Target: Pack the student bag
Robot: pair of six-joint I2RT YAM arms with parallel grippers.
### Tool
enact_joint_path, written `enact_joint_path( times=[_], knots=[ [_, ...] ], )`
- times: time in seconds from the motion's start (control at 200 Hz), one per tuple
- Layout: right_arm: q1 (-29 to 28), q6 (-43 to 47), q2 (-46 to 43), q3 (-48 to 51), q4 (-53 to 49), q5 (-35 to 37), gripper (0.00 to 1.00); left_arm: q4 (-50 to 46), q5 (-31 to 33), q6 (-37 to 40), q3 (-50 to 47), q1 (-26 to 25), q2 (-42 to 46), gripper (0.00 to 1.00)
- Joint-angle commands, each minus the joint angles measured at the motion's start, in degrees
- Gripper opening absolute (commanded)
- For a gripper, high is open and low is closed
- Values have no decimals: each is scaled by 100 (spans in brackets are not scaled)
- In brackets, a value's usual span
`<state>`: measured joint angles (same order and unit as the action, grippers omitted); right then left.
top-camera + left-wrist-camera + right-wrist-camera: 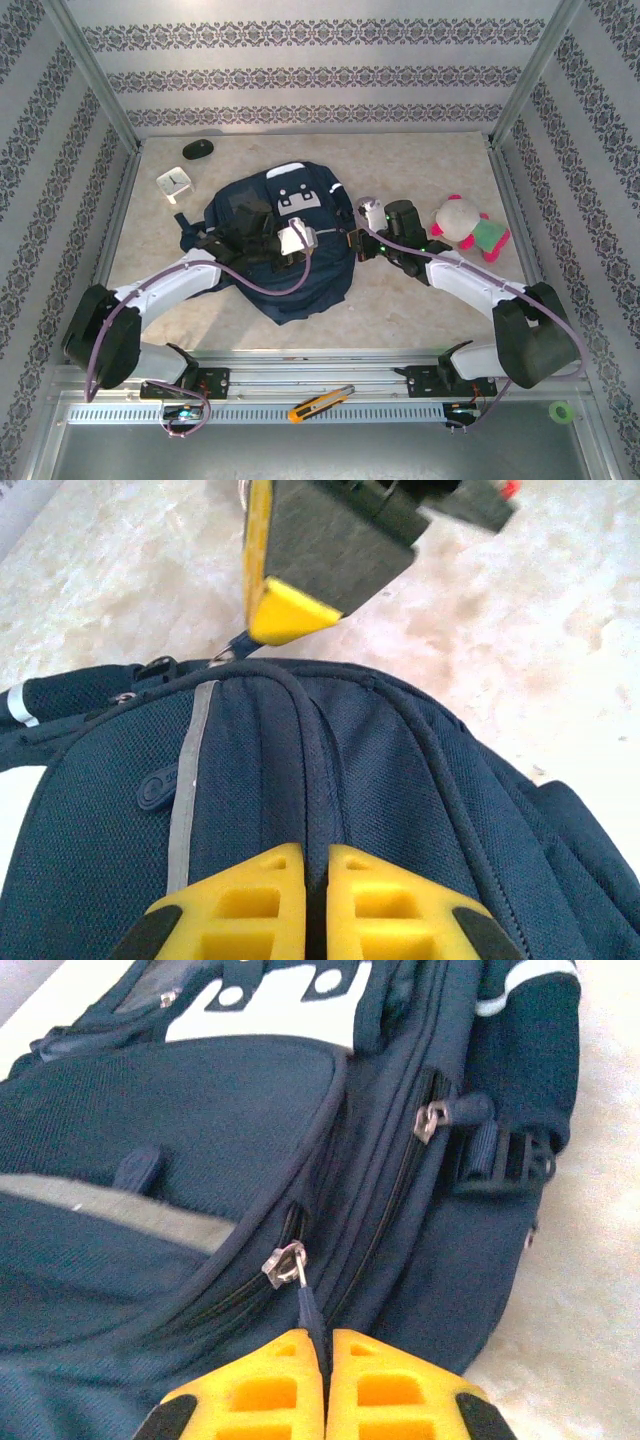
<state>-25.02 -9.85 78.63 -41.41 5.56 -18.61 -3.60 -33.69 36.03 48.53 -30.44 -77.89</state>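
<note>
bag zipped, packing not begun by the look of it

- the student bag (310, 280) lies flat mid-table (420, 300), between the two arms, grey-white patch (293, 197) toward the far end.
- right gripper (325, 1380): jaws pressed together, pinching the dark zip pull (310, 1310) that hangs from a silver slider (285, 1263) on the front pocket.
- left gripper (305, 900): jaws pressed together on a raised ridge of bag fabric, apparently to hold the bag down.
- loose things lie outside the bag: white clock (173, 182) and black mouse (198, 149) at far left, plush toy (470, 225) at right, a box cutter (320, 403) on the near rail.
- judgement: this is the opening step. nothing reads as packed; opening the zip, loading and closing are all left.

hard to make out:
- inside of the bag is hidden, so contents can't be confirmed.
- the zip teeth at the slider look closed or barely parted; cannot tell which.
- a second slider (432, 1120) sits further up; which compartment it serves is unclear.
- from above, wrists and cable cover the spots where the fingertips meet the bag.
- which loose things are meant for the bag is not evident.
</note>
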Motion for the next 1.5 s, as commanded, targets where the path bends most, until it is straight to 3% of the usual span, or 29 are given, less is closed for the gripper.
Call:
enact_joint_path(
  times=[0.0, 0.285, 0.415, 0.44, 0.495, 0.56, 0.6, 0.65, 0.729, 0.839, 0.894, 1.049, 1.194, 1.334, 1.494],
  knots=[
    [194, -187, 282, -181, 318, 1143, 0, -126, -1370, 108, -113, 134, 454, 0],
    [181, -407, 1137, -680, 1115, 664, 0, -795, -2293, 939, 19, 174, 469, 0],
    [137, -494, 1409, -897, 1292, 558, 0, -955, -2219, 1003, 51, 178, 395, 2],
    [131, -497, 1416, -912, 1281, 575, 0, -873, -2072, 835, 26, 178, 407, 5],
    [137, -492, 1370, -899, 1240, 671, 0, -511, -1596, 283, -59, 173, 487, 23],
    [146, -454, 1224, -814, 1218, 710, 0, -86, -981, -555, -200, 176, 692, 56],
    [147, -444, 1099, -762, 1141, 710, 14, 174, -520, -1163, -315, 178, 847, 71],
    [150, -432, 908, -705, 995, 694, 39, 296, 42, -1970, -380, 172, 1038, 82],
    [155, -418, 618, -632, 785, 538, 52, 9, 1270, -3053, -364, 186, 1348, 89],
    [137, -515, 551, -712, 550, 116, 56, -636, 3243, -4382, -441, 300, 1750, 91],
    [120, -558, 687, -850, 467, -168, 56, -903, 3620, -5091, -568, 528, 1910, 89],
    [-82, -644, 1346, -1204, 548, -665, 51, -1024, 3625, -6168, -1110, 1097, 1983, 85],
    [-320, -921, 1735, -1115, 708, -526, 45, -479, 3510, -6306, -1479, 1134, 1543, 82],
    [-540, -1258, 1673, -491, 970, -141, 43, 583, 3121, -6249, -1682, 1123, 611, 78],
    [-750, -1796, 1369, 311, 1137, 743, 41, 1404, 2842, -6142, -1102, 996, -931, 74]
  ],
)
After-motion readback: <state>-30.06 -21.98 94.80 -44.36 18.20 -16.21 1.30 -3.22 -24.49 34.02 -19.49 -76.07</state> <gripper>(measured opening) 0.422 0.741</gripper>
